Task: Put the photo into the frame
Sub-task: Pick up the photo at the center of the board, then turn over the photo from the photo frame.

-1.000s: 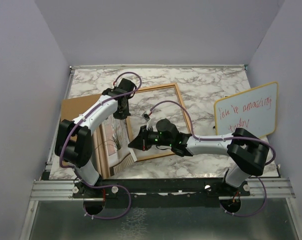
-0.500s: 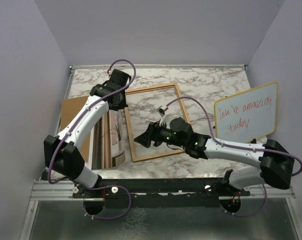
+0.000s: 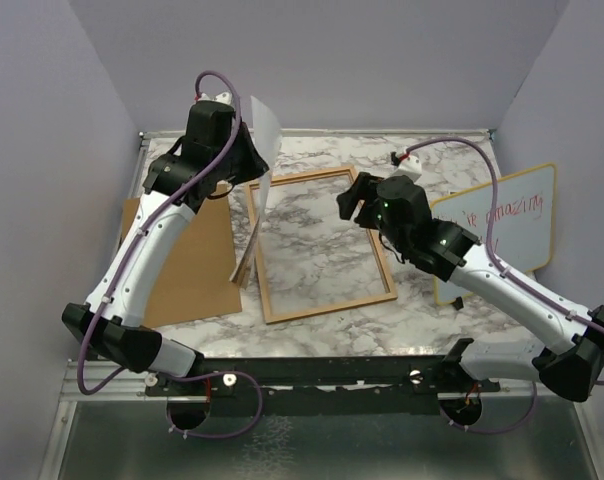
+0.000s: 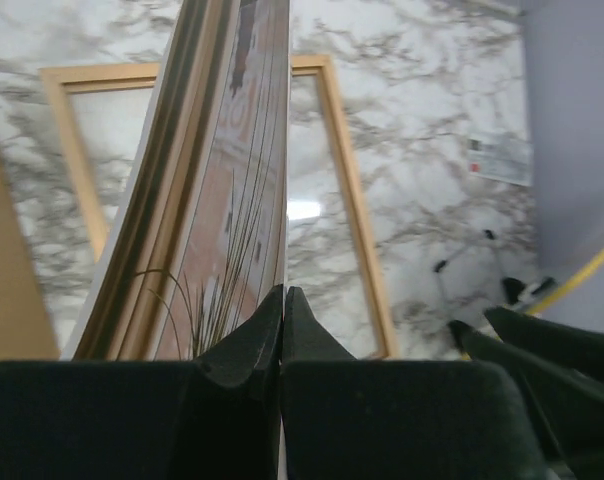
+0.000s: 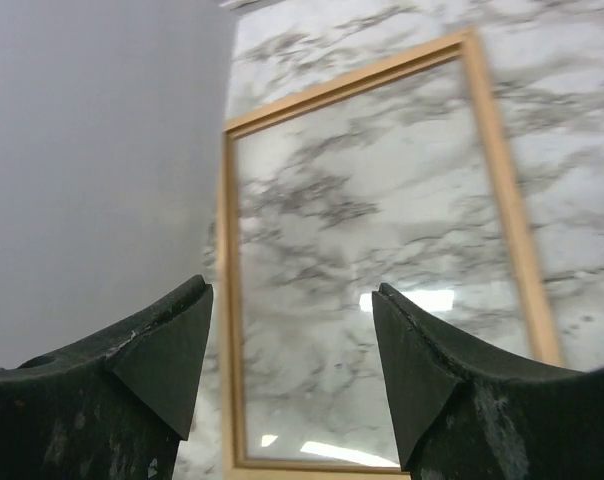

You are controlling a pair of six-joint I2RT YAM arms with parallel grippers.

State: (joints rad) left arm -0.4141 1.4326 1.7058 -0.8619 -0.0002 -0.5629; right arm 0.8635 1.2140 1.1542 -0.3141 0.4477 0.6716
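My left gripper [image 3: 247, 160] is raised over the back left of the table, shut on the top edge of the photo [image 3: 254, 225]. The photo hangs almost vertically, with its lower edge near the frame's left rim. The left wrist view shows the photo [image 4: 232, 200] edge-on, its grassy plant print facing left, pinched in the left gripper [image 4: 284, 290]. The frame [image 3: 327, 308], a thin wooden rim around glass, lies flat on the marble. My right gripper [image 3: 350, 195] hovers open and empty above the frame's far right corner. The right wrist view looks down onto the frame [image 5: 228, 300] past the right gripper [image 5: 292, 290].
A brown back board [image 3: 182, 260] lies flat on the left, beside the frame. A yellow-rimmed whiteboard [image 3: 522, 215] with red handwriting leans at the right edge, behind the right arm. Purple walls close in the table on three sides.
The left arm has lifted the photo off the back board, up and toward the back. The right gripper opened and swung from the frame's near left corner to its far right corner.
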